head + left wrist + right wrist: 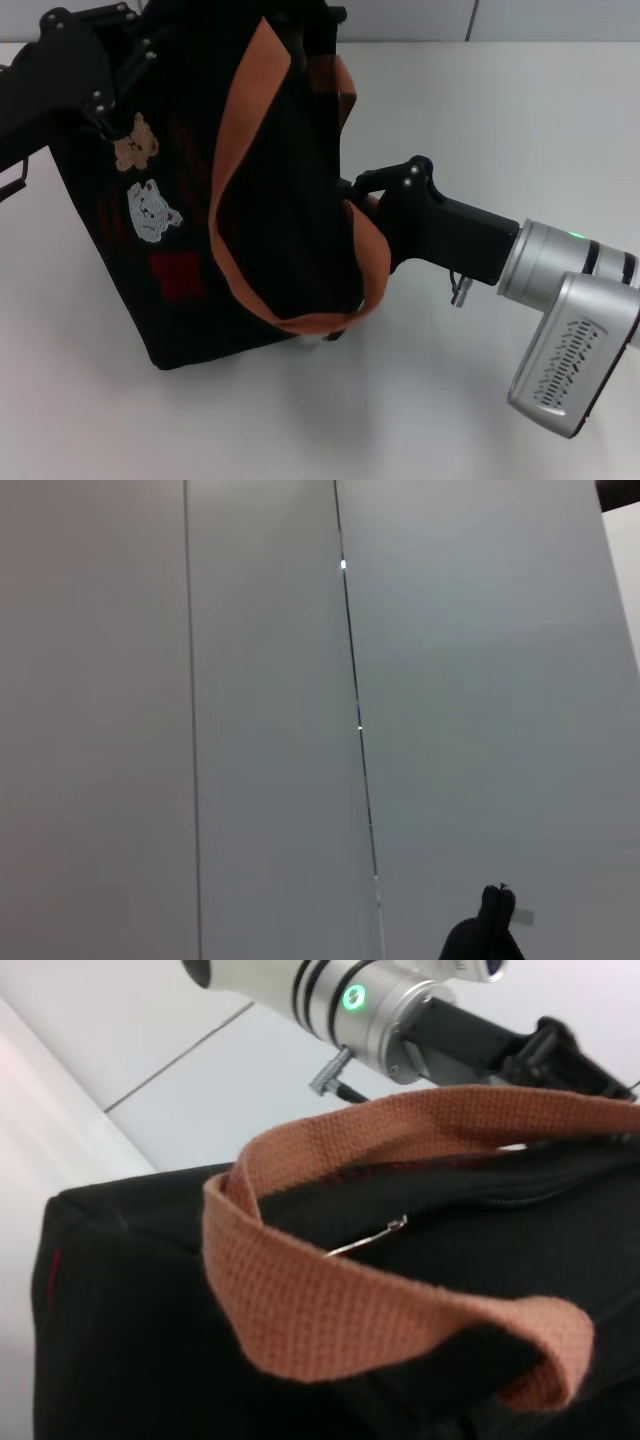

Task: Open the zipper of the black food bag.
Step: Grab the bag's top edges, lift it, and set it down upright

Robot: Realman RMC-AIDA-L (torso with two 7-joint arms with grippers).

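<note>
Black fabric fills the middle of your head view: the black food bag [250,230] lies tilted on the white worktop [480,120], with its bear patches [140,175] facing up and its orange handles [300,180] looped over the top side. Your left claw [100,70] is at the far upper corner of the bag, touching the fabric there, but I cannot tell if it is open or closed on something. Your right claw [365,195] presses against the top side of the bag, just beside one handle; its fingertips are hidden by the strap and the fabric, so I cannot tell its state either. In the right wrist view, you see the zipper [520,1195] as a dark line under the orange handle, and the small silver pull tab [370,1240] lies flat on the fabric. The left wrist view shows mostly a grey wall [200,720], with a small black shape at the bottom edge.
</note>
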